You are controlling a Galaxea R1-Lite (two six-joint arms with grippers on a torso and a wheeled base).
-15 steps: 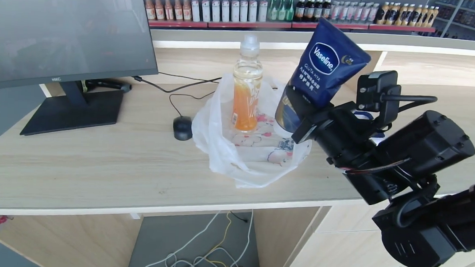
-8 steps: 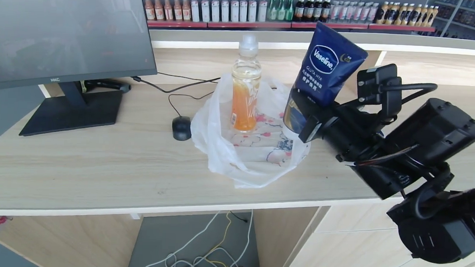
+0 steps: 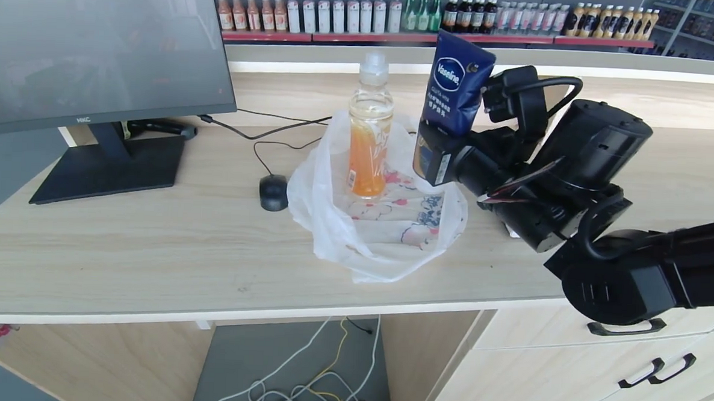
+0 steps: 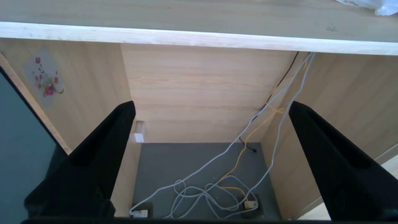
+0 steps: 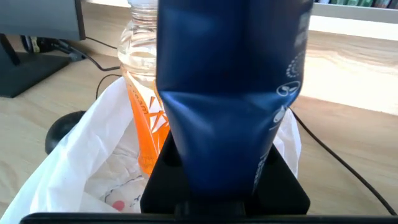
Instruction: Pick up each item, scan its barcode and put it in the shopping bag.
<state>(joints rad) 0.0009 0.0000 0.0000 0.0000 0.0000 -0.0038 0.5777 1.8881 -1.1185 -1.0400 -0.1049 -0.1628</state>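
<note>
Right end effector [image 3: 442, 163] clasps the blue lotion tube [image 3: 457, 78] above the shopping bag [image 3: 385, 250].
Head view: bagging step, likely; next, lower it beside the orange drink bottle [image 3: 369, 135], then release. Left wrist view: left end effector [image 4: 211, 121] spread below the worktop [image 4: 155, 12]. Right wrist view: tube just beside bottle.

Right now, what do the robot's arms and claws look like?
Everything is black. The right arm is built of fat, rounded drum shapes. A boxy camera sits at its wrist, with a black cable looping off it and thin red and white wires below. The right gripper is blocky. The left gripper has two broad, wedge-shaped fingers.
</note>
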